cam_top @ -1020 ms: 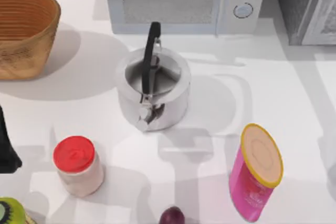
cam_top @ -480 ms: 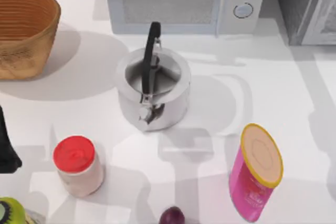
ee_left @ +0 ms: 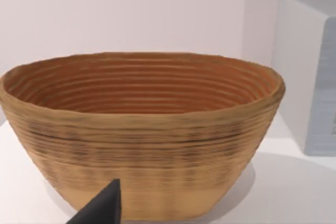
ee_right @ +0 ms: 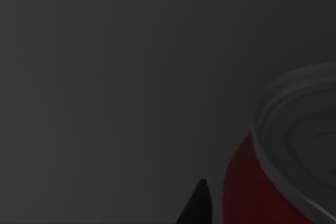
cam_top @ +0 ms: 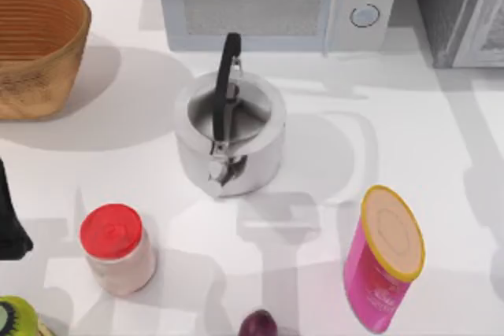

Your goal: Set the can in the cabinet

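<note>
The can [ee_right: 252,187], red with a silver top, sits right by my right fingertip [ee_right: 197,203] against a dark grey surface, grip state unclear, while my left arm [cam_top: 11,218] idles at the table's left edge near the basket [cam_top: 39,45].

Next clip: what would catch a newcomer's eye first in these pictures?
A shiny metal kettle with a black handle stands mid-table, in front of the white microwave. A tall pink canister with a yellow rim stands toward the near right, a red-lidded jar toward the near left, and a woven basket at the far left. In the dark right wrist view, the red can sits close beside a claw fingertip.
</note>
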Robot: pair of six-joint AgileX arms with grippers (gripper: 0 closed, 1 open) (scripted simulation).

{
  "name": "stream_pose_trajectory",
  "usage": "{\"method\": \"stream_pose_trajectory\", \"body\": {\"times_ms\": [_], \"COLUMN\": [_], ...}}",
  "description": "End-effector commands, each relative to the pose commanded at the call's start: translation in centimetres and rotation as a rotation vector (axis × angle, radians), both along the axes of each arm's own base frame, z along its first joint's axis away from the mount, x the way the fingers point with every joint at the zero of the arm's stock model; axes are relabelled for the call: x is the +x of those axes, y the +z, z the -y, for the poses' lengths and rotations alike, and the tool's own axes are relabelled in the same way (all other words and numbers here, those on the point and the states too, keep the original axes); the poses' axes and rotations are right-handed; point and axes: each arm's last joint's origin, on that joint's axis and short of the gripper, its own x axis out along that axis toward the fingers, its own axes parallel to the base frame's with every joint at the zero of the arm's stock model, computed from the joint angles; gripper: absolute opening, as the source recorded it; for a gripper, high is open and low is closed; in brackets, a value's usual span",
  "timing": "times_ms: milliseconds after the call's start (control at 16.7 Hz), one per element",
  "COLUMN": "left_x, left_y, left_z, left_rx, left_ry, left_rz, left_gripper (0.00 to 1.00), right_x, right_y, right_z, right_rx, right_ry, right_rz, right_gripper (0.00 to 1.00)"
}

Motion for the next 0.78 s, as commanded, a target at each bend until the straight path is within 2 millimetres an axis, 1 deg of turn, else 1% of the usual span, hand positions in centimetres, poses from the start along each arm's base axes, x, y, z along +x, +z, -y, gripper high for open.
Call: {"method": "stream_pose_trajectory", "body": {"times_ms": [540, 600, 780], "left_x": [0.0, 0.0, 0.0], "left_y": [0.0, 0.0, 0.0], "left_z": [0.0, 0.0, 0.0], "left_rx": [0.0, 0.0, 0.0], "left_ry": [0.0, 0.0, 0.0], "left_rz": [0.0, 0.0, 0.0], "left_gripper": [1.0, 1.0, 1.0], "right_x": [0.0, 0.0, 0.0], "right_y": [0.0, 0.0, 0.0], "right_z": [0.0, 0.0, 0.0], "right_rx": [0.0, 0.0, 0.0], "right_ry": [0.0, 0.0, 0.0], "right_rz": [0.0, 0.0, 0.0], "right_gripper": [0.98, 1.0, 1.0]}}
